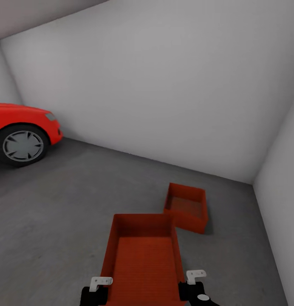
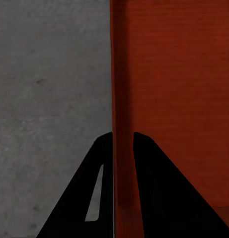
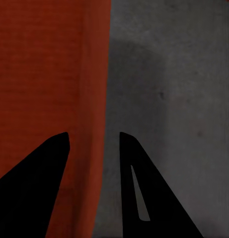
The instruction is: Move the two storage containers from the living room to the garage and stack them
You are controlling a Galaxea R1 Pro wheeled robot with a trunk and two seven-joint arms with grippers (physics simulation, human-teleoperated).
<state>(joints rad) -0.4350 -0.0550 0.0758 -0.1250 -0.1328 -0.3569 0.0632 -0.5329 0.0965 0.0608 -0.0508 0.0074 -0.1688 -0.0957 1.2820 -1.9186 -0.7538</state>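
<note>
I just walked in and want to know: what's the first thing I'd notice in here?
Probably the big orange-red container held up close between the left gripper and right gripper. A matching container sits on the grey floor just beyond it, near the corner, and a red car is at the far left.

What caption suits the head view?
Both grippers carry one red bin toward its twin on the garage floor.

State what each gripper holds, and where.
Left gripper pinches the carried storage container by its left side wall; right gripper straddles its right wall.
</note>
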